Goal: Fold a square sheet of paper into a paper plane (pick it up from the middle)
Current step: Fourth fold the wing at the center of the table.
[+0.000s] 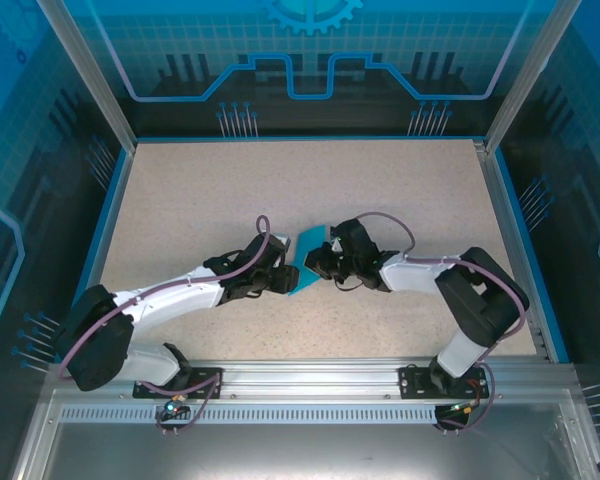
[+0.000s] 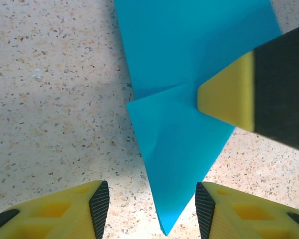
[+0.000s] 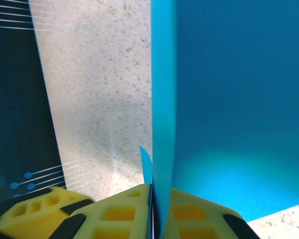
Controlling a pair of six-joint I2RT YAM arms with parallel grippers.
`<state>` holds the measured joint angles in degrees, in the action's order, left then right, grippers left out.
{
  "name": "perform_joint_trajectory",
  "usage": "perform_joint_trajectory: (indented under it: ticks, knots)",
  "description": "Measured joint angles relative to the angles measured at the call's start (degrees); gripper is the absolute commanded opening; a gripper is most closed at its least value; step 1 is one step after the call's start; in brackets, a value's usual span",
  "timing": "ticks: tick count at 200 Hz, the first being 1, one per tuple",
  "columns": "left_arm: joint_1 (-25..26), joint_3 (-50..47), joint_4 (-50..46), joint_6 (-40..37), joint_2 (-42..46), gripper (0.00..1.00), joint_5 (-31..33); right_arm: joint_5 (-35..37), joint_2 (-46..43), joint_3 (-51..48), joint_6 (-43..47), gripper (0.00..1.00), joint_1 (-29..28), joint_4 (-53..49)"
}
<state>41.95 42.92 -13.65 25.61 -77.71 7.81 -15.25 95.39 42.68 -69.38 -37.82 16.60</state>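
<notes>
Mid-fold, the pointed paper sits at the middle of the table. The right gripper pinches its flap. The left gripper stands open around the near tip, probably to press the crease next.

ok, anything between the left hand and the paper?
Nothing visible. The left hand is open, and the pointed tip of the paper lies between its fingers. The right hand pinches the paper farther along, clear of that gap.

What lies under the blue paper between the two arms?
The speckled table shows all around the folded paper, so the table probably continues beneath it. The covered patch itself cannot be seen.
</notes>
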Motion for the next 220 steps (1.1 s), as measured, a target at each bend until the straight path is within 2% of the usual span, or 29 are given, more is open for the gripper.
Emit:
perform_joint_trajectory:
  ticks: [54, 93, 134, 220]
  knots:
    - [-0.57, 0.0, -0.72, 0.24, 0.52, 0.49, 0.37, -0.11, 2.01, 0.2, 1.97, 0.31, 0.37, -1.44]
    - [-0.7, 0.0, -0.83, 1.11, 0.52, 0.49, 0.33, -0.24, 1.53, 0.5, 5.46, 0.37, 2.03, -5.27]
    - [-1.27, 0.0, -0.83, 1.55, 0.22, 0.47, -0.74, -3.54, 1.38, 1.22, 9.64, 0.39, 4.44, -6.19]
    - [-2.43, 0.04, -0.42, 4.55, -1.92, 0.47, -4.42, -7.78, 2.23, 2.34, 14.43, 0.4, 4.5, -6.8]
